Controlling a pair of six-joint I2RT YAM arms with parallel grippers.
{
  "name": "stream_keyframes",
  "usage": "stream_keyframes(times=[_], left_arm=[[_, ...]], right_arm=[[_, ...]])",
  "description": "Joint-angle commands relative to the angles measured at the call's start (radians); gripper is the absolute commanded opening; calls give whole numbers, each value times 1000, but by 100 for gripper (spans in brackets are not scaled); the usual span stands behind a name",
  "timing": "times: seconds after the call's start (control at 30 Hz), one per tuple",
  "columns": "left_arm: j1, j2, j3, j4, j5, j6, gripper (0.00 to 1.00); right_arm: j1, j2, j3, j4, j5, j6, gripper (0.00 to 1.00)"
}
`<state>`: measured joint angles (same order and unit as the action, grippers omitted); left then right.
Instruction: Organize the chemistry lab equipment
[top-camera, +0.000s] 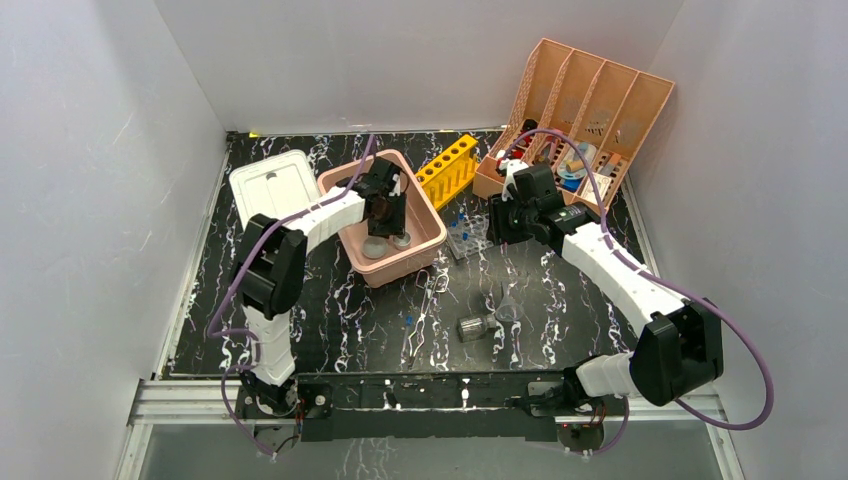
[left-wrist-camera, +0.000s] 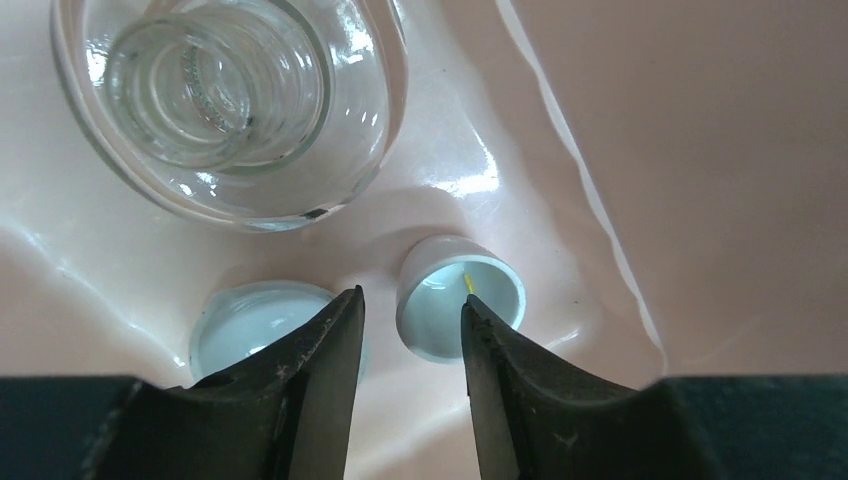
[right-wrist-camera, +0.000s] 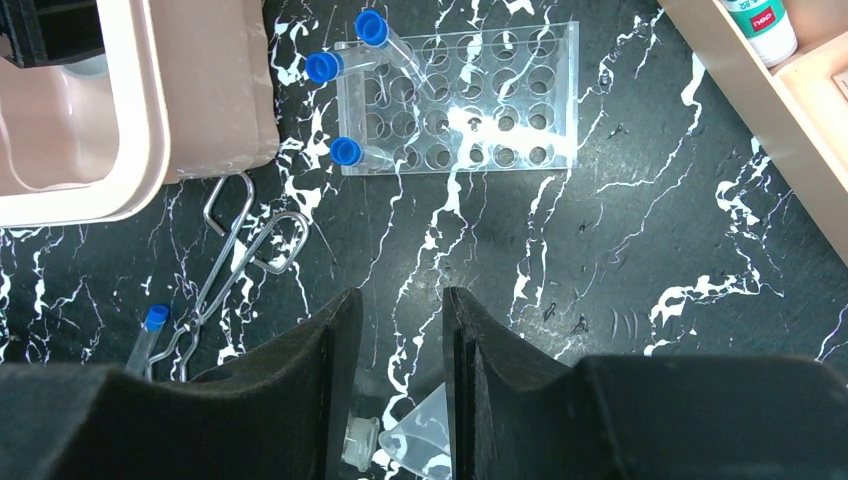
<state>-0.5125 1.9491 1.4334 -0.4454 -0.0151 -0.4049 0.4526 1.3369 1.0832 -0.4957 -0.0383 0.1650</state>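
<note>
My left gripper (top-camera: 385, 212) hangs inside the pink tub (top-camera: 395, 272). In the left wrist view it (left-wrist-camera: 410, 305) is open over the tub floor (left-wrist-camera: 720, 150), with nothing between its fingers. A small white cup-shaped dish (left-wrist-camera: 460, 293) stands upright just past the tips, next to a flat white dish (left-wrist-camera: 245, 325). A clear round glass flask (left-wrist-camera: 230, 100) stands beyond them. My right gripper (top-camera: 500, 222) is open above the black table, empty (right-wrist-camera: 400, 300). Wire tongs (right-wrist-camera: 240, 255) lie to its left. A small glass bottle (top-camera: 475, 327) lies on its side beside a clear funnel (top-camera: 508, 310).
A clear rack (right-wrist-camera: 460, 95) holds blue-capped tubes, and one loose capped tube (right-wrist-camera: 150, 325) lies by the tongs. A yellow tube rack (top-camera: 447, 170) stands behind the tub. The peach organizer (top-camera: 580, 110) is at the back right and a white lid (top-camera: 275, 185) at the back left.
</note>
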Motion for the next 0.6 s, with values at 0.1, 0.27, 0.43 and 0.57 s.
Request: stream_keyframes(times=[0.1, 0.27, 0.43, 0.57], left_arm=[[2, -119, 55, -60, -38, 32, 43], [2, -171, 44, -70, -70, 37, 45], [2, -217, 53, -94, -96, 42, 46], [2, -256, 55, -104, -105, 42, 44]], right_arm=[[-5, -14, 4, 35, -13, -4, 46], [-5, -17, 3, 33, -15, -2, 46], [-5, -25, 6, 12, -7, -18, 47], [-5, -54, 0, -15, -24, -16, 45]])
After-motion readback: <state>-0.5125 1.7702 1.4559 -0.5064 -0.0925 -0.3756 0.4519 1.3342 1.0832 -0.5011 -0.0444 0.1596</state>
